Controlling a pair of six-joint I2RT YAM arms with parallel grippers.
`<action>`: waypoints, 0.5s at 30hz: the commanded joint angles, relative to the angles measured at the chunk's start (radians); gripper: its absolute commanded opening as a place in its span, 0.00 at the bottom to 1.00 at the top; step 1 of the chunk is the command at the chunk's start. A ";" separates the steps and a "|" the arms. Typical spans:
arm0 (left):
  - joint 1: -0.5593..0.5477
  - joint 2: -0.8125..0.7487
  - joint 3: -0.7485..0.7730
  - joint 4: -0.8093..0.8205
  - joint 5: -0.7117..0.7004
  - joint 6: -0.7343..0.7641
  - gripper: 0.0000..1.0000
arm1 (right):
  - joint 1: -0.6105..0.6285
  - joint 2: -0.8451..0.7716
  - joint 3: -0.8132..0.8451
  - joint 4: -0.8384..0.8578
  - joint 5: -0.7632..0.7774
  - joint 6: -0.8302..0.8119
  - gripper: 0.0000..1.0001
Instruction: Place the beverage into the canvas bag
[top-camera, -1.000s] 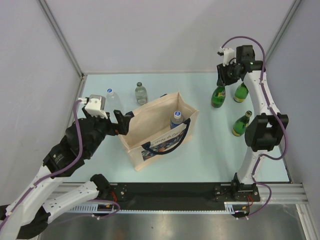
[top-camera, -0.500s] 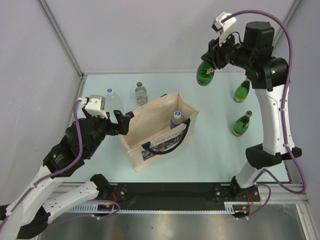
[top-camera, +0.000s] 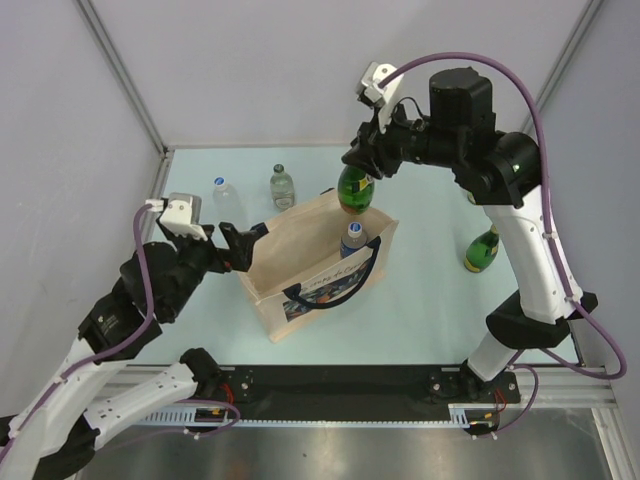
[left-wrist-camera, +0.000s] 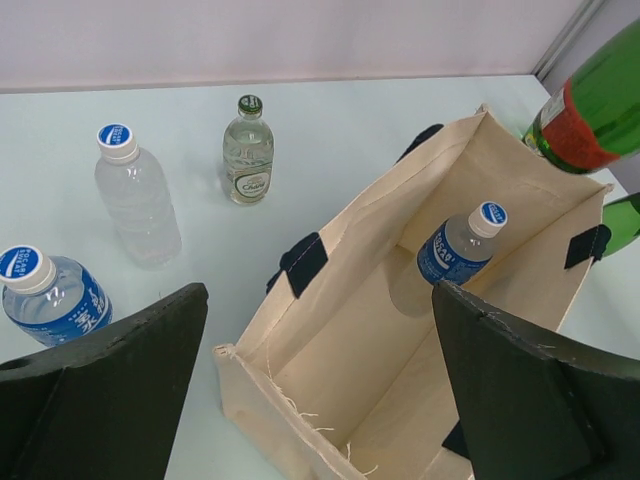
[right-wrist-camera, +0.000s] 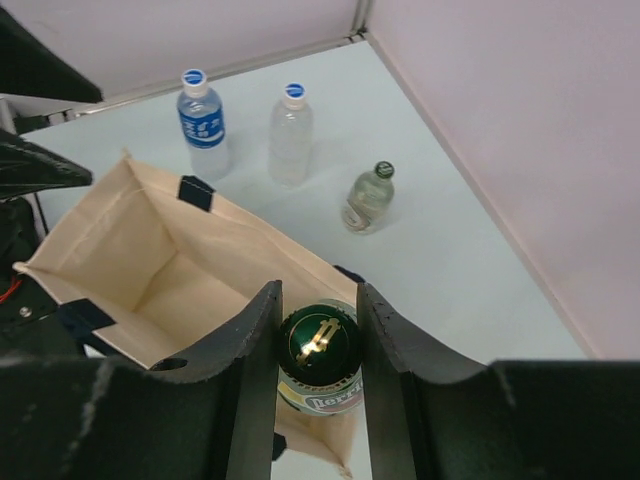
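Motion is showing on the right arm: the green bottle, standing at upper right a second ago, is now hanging over the far rim of the bag at mid-frame, with the right gripper clamping its neck. The left gripper is staying wide at the bag's left end. A blue-capped bottle is standing inside the bag. A plastic bottle and a glass bottle are standing upper left, and a second green bottle is standing at right.

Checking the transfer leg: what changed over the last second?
The right gripper, shut on the green bottle, lifted it off the table's right side and carried it left. It now hangs over the far rim of the bag. The left gripper stayed open at the bag's left end, barely shifted. The bag and the water bottle inside it stayed put.
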 joint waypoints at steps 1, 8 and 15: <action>0.003 -0.022 -0.012 0.027 -0.016 -0.001 1.00 | 0.062 -0.028 0.026 0.131 0.014 -0.005 0.00; 0.005 -0.057 -0.032 0.020 -0.018 -0.021 1.00 | 0.111 0.043 -0.006 0.128 -0.026 0.000 0.00; 0.003 -0.093 -0.054 0.009 -0.026 -0.039 1.00 | 0.163 0.125 -0.017 0.129 -0.041 -0.008 0.00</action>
